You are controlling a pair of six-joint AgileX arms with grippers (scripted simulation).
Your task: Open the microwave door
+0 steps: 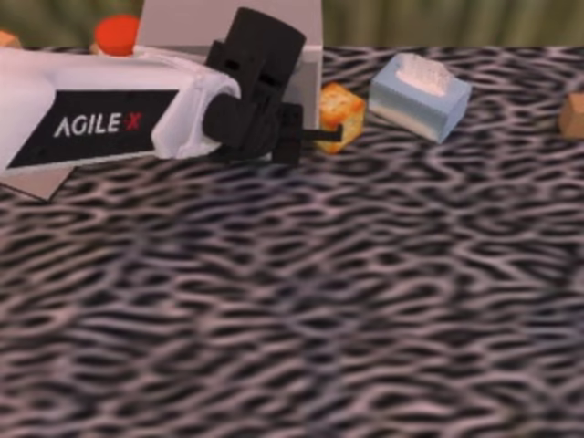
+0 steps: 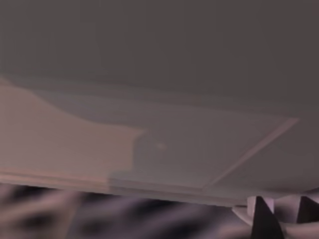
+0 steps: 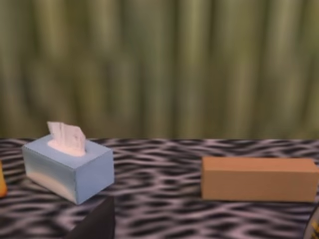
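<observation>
The left gripper (image 1: 315, 137) is working at the microwave (image 1: 228, 23) front; its finger state and the door's opening are both unclear.

The left arm (image 1: 91, 119) reaches in from the top view's left edge, its long white link lying almost level across the far left of the scene, and it ends in a black wrist block with the left gripper (image 1: 330, 135) stretched out toward the right. Its dark fingers (image 1: 315, 135) lie flat and thin, close together as one slim line from above, though whether they are closed I cannot tell. In the left wrist view only two dark fingertips (image 2: 264, 221) poke up at the bottom edge
</observation>
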